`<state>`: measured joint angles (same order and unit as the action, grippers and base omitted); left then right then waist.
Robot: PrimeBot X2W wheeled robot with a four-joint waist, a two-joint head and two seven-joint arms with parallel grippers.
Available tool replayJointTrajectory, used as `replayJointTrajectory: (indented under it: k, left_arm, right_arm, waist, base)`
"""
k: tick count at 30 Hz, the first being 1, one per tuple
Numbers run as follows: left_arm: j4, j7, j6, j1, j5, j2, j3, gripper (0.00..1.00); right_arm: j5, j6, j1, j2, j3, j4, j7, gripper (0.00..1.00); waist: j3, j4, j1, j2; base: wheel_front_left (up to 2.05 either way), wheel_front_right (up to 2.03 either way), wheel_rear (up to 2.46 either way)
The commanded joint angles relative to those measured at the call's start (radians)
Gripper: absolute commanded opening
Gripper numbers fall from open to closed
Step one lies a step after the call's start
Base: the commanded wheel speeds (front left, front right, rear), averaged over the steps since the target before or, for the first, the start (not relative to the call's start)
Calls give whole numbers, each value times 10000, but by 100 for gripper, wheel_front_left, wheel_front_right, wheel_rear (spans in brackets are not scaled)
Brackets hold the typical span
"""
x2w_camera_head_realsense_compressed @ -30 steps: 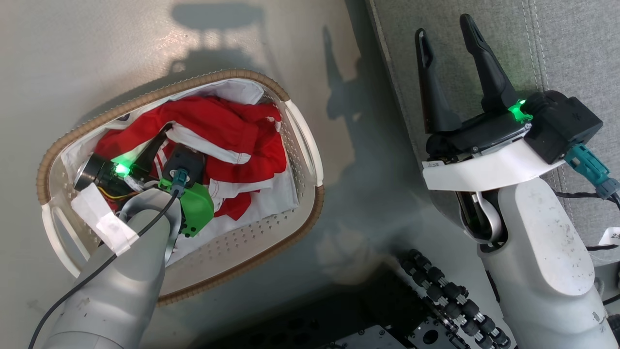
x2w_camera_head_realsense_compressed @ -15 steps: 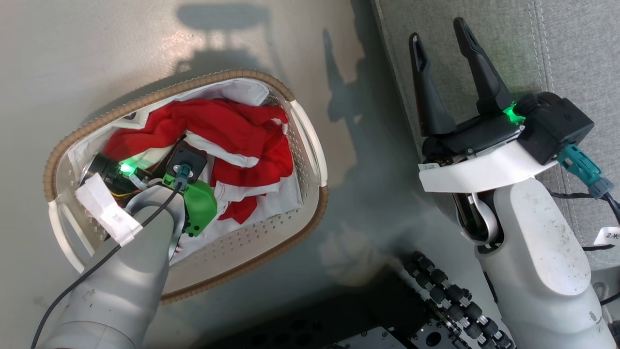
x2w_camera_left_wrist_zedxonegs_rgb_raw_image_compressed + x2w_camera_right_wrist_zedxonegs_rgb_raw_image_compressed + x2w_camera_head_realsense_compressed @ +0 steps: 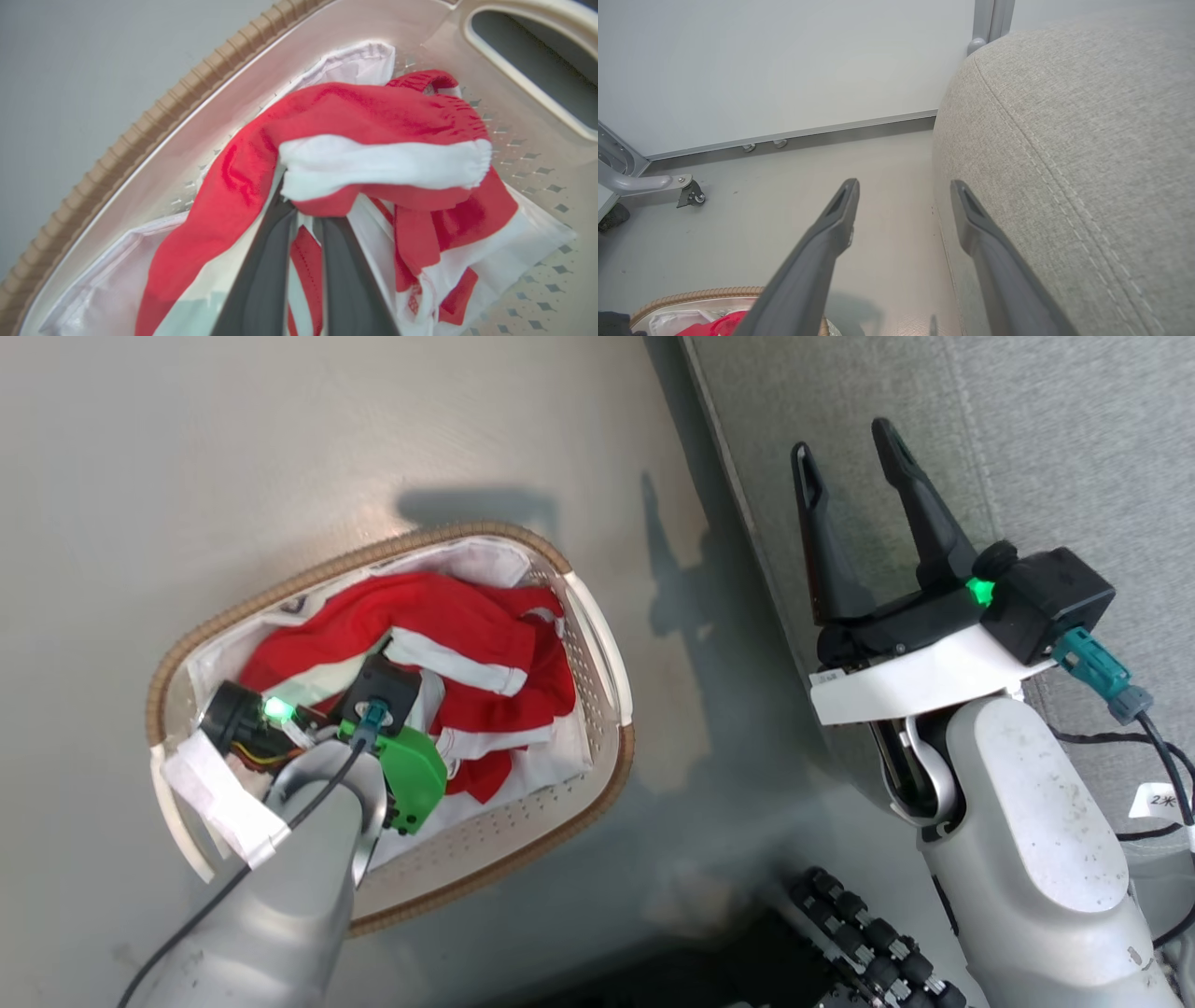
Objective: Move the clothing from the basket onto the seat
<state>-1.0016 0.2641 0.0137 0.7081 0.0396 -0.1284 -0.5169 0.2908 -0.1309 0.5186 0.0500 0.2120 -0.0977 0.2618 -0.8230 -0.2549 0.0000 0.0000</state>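
The red clothing point(image 3: 467, 625) with white stripes lies bunched in the white basket point(image 3: 373, 553) with a brown rim, on the floor at the left. My left arm reaches down into the basket. In the left wrist view my left gripper point(image 3: 306, 210) is shut on a fold of the clothing point(image 3: 364, 107), its tips hidden under a white band. My right gripper point(image 3: 842, 441) hangs open and empty at the edge of the grey seat point(image 3: 1027, 448). From the right wrist, the right gripper point(image 3: 904, 184) sits beside the seat point(image 3: 1064, 140), with the basket point(image 3: 691, 295) at the bottom left.
A white cloth with a dark printed mark lies under the clothing. The grey floor point(image 3: 280, 448) surrounds the basket. My dark base with rollers point(image 3: 868, 933) sits at the bottom. A metal leg with a caster point(image 3: 691, 196) stands by the far wall.
My left gripper has gone from open to shut on the clothing, which has bunched up around it. The head camera has shifted. My right gripper stays open.
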Motion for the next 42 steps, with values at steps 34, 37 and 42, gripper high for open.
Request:
replayJointTrajectory:
  k: [34, 37, 42]
  left_arm:
    - [5155, 8, 578, -4390, 562, 698, 792, 0]
    - [5764, 8, 647, -4506, 580, 726, 878, 0]
    - [6696, 8, 744, -4627, 623, 763, 1005, 0]
  right_arm:
    - [-524, 5, -3031, 31, -346, -1651, 45, 100]
    - [-534, 5, -3261, 31, -349, -1708, 45, 100]
    - [-533, 5, -3631, 31, -327, -1805, 45, 100]
  waist:
    - [6087, 1678, 0, 0]
    - [6370, 1746, 0, 0]
    - [6870, 1832, 0, 0]
  base:
    - [0, 0, 0]
    - [0, 0, 0]
    - [0, 0, 0]
